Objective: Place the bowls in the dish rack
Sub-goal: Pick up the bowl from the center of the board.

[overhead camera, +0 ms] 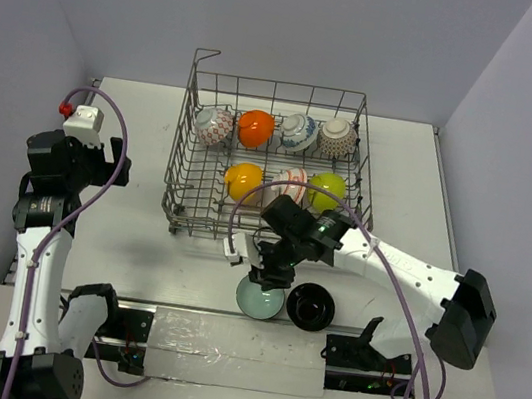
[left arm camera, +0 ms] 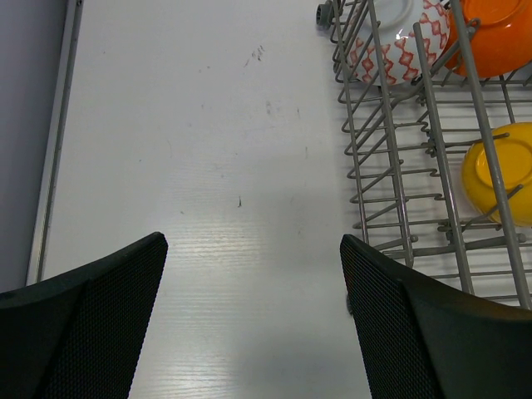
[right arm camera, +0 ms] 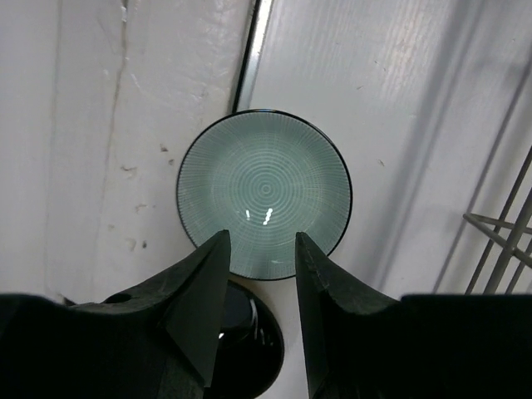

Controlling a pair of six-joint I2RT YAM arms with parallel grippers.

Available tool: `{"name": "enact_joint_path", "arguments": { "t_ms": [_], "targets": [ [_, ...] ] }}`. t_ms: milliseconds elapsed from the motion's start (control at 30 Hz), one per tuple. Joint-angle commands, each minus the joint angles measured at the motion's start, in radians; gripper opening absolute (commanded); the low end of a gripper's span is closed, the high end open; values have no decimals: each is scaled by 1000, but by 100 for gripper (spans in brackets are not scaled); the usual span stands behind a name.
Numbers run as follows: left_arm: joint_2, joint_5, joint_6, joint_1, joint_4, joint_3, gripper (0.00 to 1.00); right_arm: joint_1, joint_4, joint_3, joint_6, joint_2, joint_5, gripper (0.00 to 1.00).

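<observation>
**Two bowls outside the dish rack (overhead camera: 276,85)**

White tabletop (overhead camera: 130,229), pale walls (overhead camera: 304,23): seven bowls (overhead camera: 255,128) stand in the rack, a teal bowl (overhead camera: 259,303) and a black bowl (overhead camera: 311,307) just before it. The right pincer (right arm camera: 262,241) hangs, jaws apart, over the teal bowl, whose ringed inside only its wrist view shows. The left pincer (left arm camera: 251,241) gapes left of the rack.

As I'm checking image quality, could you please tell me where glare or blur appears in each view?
Top external: sharp, with a glare patch at the table's near edge. Left wrist: soft sheen on the table. Right wrist: pale teal bowl sharp with small highlights, right claw dark, slightly soft.
</observation>
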Motion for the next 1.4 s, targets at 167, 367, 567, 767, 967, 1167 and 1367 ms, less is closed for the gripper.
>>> {"name": "enact_joint_path", "arguments": {
  "t_ms": [167,367,567,767,967,1167,1367],
  "targets": [
    [-10,3,13,8,22,-9,91,41,191,11,-75,85,178,46],
    [-23,6,14,14,26,-20,92,41,164,119,-130,200,210,46],
    [-28,17,20,15,20,-20,92,41,99,180,-158,266,186,45],
    [-25,17,22,17,26,-23,93,41,71,180,-155,260,177,45],
    [-25,17,22,17,29,-25,93,46,52,166,-129,194,137,43],
    [-34,17,17,18,29,-25,93,95,22,114,-80,126,146,42],
    [-48,26,13,26,26,-26,93,176,30,30,9,76,157,42]
  ]
}}
